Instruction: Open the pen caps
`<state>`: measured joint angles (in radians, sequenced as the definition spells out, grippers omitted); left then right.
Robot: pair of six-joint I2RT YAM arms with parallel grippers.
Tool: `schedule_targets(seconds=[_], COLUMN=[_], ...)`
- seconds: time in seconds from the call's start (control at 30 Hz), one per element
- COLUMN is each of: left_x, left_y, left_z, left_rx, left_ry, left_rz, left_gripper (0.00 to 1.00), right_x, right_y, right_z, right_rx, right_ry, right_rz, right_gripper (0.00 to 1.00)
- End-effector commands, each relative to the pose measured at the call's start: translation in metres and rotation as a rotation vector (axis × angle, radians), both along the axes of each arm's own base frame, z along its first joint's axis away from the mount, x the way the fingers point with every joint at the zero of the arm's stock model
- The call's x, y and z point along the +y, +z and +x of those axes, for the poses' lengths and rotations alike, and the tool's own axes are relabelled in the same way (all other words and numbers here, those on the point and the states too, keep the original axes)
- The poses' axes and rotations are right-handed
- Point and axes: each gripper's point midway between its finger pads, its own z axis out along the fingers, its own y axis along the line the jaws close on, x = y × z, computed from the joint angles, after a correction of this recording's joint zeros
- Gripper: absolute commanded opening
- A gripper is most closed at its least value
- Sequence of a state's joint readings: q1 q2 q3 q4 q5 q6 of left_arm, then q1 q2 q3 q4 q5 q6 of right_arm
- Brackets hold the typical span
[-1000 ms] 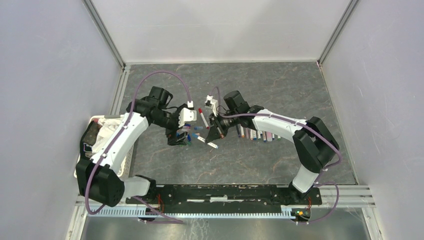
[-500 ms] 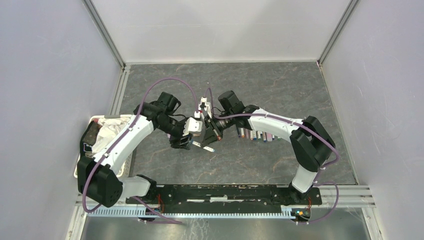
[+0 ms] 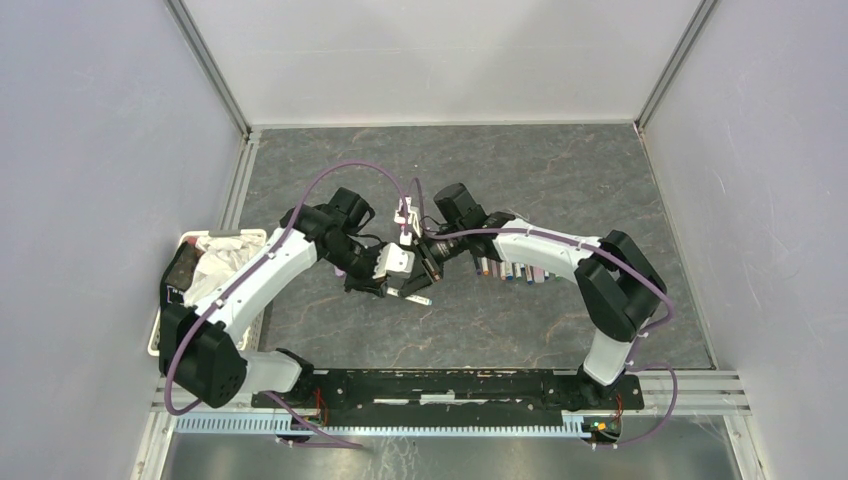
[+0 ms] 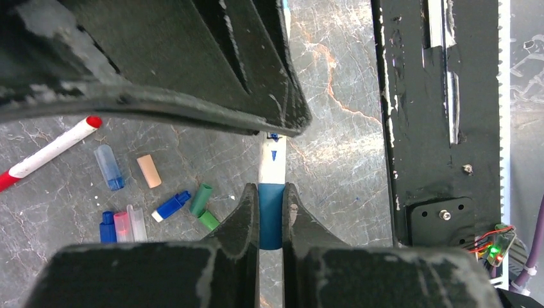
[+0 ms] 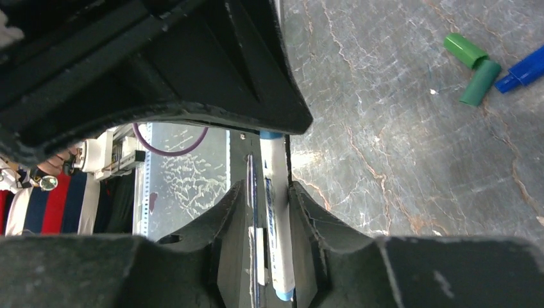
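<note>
The dark grey marbled desk [image 3: 560, 180] carries everything, and the two arms meet above its middle. Beside the right end effector [image 5: 268, 212], along its forearm, a row of pale marker pens with coloured ends [image 3: 515, 270] lies on the desk; I think these wait for their turn.

Between the two end effectors one thin white pen barrel with blue print [image 5: 274, 218] is held in the air. The right end effector sits loosely around this barrel. The left end effector [image 4: 271, 212] faces it and pinches the short dark blue plastic cap [image 4: 271, 221] at the other end of the same pen. The cap seems not yet separated, because white and blue join without a gap.

In my judgement the step in hand is to pull this cap off. To do it well, the two end effectors should move apart exactly along the axis of the pen, without bending it. The right one must hold firm so that the barrel does not slide. The left one should grip only the cap, never the barrel. A small twist could help to loosen it.

To one side of the left end effector, small loose plastic caps in blue, green and peach [image 4: 172, 206] lie near each other on the desk, with a red-tipped white pen [image 4: 48, 151] beyond them.
</note>
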<state>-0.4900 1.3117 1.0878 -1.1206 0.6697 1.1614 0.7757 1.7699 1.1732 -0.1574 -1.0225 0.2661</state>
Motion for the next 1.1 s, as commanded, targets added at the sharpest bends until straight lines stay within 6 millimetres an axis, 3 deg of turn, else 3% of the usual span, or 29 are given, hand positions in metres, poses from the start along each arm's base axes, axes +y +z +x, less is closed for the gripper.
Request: schedule_targets(seconds=[0.0,0.07,0.2,0.27,0.37,0.53,0.73,0.87,0.97,1.07], left_x=[-0.008,-0.008,-0.004,-0.001,0.006,0.023,0.049,0.075,0.079,0.071], left_y=[0.015,0.016,0.018,0.021,0.02,0.013,0.024,0.005,-0.013,-0.025], left_z=[0.009,0.009,0.011,0.012,0.016,0.03,0.056,0.074,0.076,0.081], left_rx=[-0.056,-0.057,-0.071,-0.085,-0.12,-0.17,-0.247,-0.299,-0.261,-0.238], left_ry=[-0.027,-0.03,-0.027,-0.03,-0.037,-0.027,0.034,0.083,0.112,0.151], left_rz=[-0.027,-0.022,-0.001,0.015,0.052,0.146,0.182,0.283,0.295,0.257], left_gripper=[0.02,0.02,0.02,0.02,0.02,0.02,0.02,0.02,0.02,0.02], right_x=[0.016,0.018,0.016,0.012,0.003,-0.014,-0.047,-0.06,-0.067,-0.085], right_y=[0.01,0.008,0.006,0.005,0.0,-0.009,-0.041,-0.046,-0.039,-0.039], right_z=[-0.003,-0.002,-0.003,-0.007,-0.012,-0.019,-0.015,-0.008,0.008,0.046], right_rx=[-0.014,-0.005,-0.003,-0.012,-0.022,-0.042,-0.049,-0.055,-0.087,-0.122], right_ry=[0.041,0.039,0.037,0.046,0.046,0.023,-0.036,-0.08,-0.138,-0.306], right_rz=[0.068,0.066,0.051,0.043,0.024,-0.016,-0.129,-0.153,-0.157,-0.22], right_gripper=[0.35,0.33,0.12,0.11,0.0,0.0,0.0,0.0,0.0,0.0])
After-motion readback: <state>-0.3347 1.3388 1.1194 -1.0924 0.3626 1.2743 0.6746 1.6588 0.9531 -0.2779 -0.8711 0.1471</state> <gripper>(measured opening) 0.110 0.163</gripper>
